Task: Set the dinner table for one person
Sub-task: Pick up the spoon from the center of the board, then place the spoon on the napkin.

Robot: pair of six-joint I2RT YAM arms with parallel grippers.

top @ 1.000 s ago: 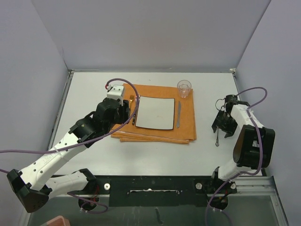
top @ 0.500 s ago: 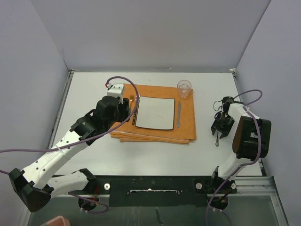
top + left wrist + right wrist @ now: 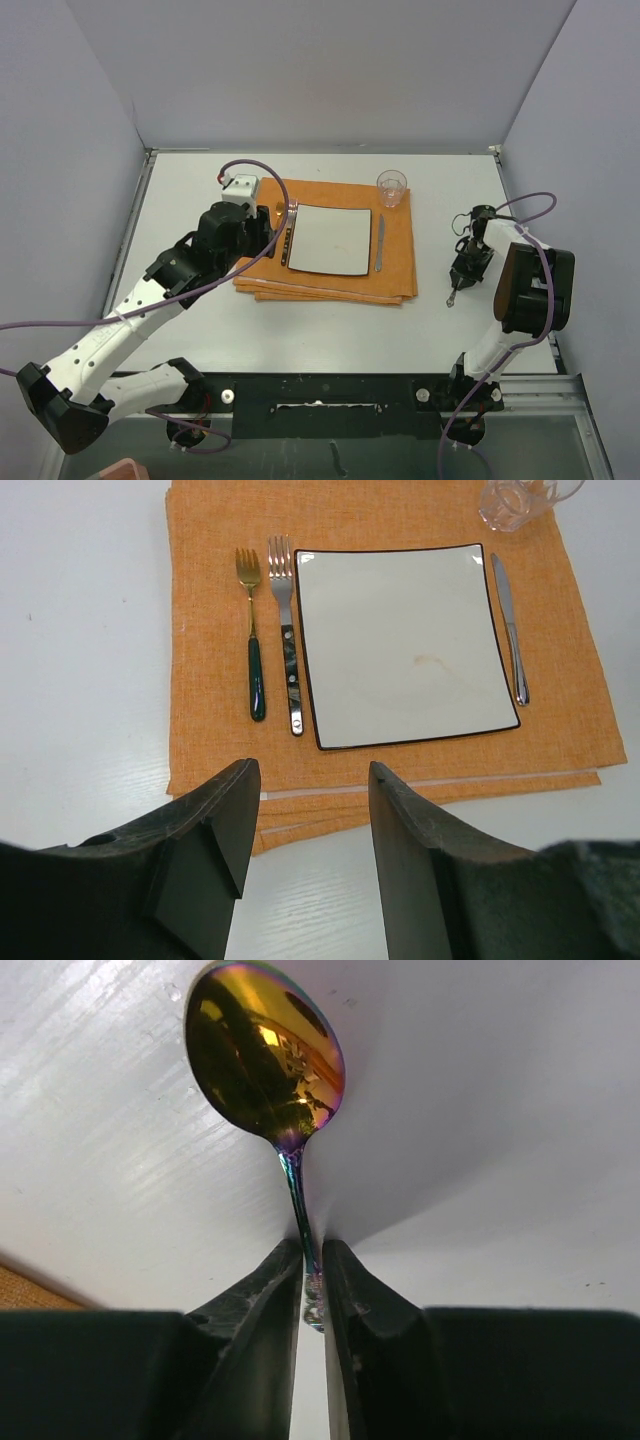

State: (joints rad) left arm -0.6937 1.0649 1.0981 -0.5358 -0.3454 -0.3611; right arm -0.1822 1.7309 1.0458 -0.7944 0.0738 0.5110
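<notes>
The dinner table (image 3: 180, 200) is a large off-white top. An orange mat (image 3: 395, 255) lies on it with a square white plate (image 3: 330, 240). Two forks (image 3: 290, 630) lie left of the plate, a knife (image 3: 512, 630) lies to its right, and a clear glass (image 3: 391, 187) stands at the mat's far right corner. My left gripper (image 3: 310, 770) is open and empty, raised over the mat's near left edge (image 3: 268, 232). My right gripper (image 3: 312, 1260) is shut on the thin handle of an iridescent gold spoon (image 3: 265, 1050), right of the mat (image 3: 466, 265). The spoon's bowl is at the tabletop (image 3: 480, 1110).
Grey walls close the table in at the back and both sides. A metal rail (image 3: 320, 385) with the arm bases runs along the near edge. The right arm's purple cable (image 3: 530, 200) loops above its wrist.
My right gripper has turned and drawn in, and the spoon's handle end has shifted a little left. My left arm has hardly moved.
</notes>
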